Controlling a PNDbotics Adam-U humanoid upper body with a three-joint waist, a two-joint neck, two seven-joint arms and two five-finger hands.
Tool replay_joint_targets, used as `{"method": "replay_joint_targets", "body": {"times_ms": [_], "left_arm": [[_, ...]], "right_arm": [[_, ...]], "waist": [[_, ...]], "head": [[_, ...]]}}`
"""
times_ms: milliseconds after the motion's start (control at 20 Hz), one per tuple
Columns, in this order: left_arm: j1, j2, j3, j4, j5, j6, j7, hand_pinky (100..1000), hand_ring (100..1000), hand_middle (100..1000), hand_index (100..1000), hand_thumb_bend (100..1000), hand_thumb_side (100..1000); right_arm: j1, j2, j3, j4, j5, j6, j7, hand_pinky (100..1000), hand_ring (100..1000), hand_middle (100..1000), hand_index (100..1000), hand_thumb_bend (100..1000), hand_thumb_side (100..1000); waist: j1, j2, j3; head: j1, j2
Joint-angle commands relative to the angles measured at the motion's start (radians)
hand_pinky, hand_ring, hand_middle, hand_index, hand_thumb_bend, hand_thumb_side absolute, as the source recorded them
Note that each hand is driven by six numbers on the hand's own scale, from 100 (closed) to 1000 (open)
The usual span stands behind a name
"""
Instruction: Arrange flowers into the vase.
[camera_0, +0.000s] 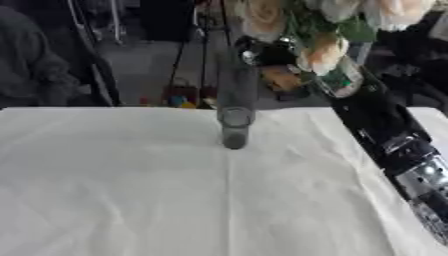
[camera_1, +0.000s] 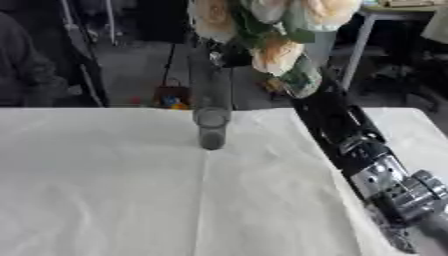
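Right hand (camera_1: 308, 82) raised beyond the worktop (camera_1: 114, 190), seemingly closed on our flowers (camera_1: 276, 52), grip half hidden, blooms high beside the glass vase (camera_1: 211, 107), which holds no stems yet.

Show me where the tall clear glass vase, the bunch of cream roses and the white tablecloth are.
Tall clear glass vase (camera_0: 234, 122), left eye view, lower body.
Bunch of cream roses (camera_1: 278, 54), right eye view, lowest bloom.
White tablecloth (camera_0: 131, 190), left eye view, bare cloth left of centre.
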Motion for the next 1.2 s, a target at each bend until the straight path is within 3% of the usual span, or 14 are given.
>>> {"method": "replay_joint_targets", "body": {"times_ms": [50,600,1200], "left_arm": [[-0.006,0.032,0.015,-0.009,0.003,0.001,0.002,683,670,737,571,977,739],[0.004,0.042,0.018,-0.006,0.003,0.001,0.005,682,670,736,570,975,740],[0.013,0.056,0.021,-0.002,0.001,0.003,0.007,681,669,735,569,974,744]], "right_arm": [[-0.015,-0.032,-0.007,-0.015,0.001,-0.002,0.003,1000,788,737,880,100,465],[-0.020,-0.045,-0.006,-0.011,-0.004,0.003,0.067,1000,800,754,882,100,534],[-0.028,-0.054,-0.001,0.022,-0.006,-0.008,0.186,1000,813,768,873,100,534]], "waist": [[0.003,-0.016,-0.002],[-0.005,-0.033,-0.024],[-0.025,-0.050,-0.032]], "head": [[0.004,0.004],[0.014,0.021],[0.027,0.049]]}}
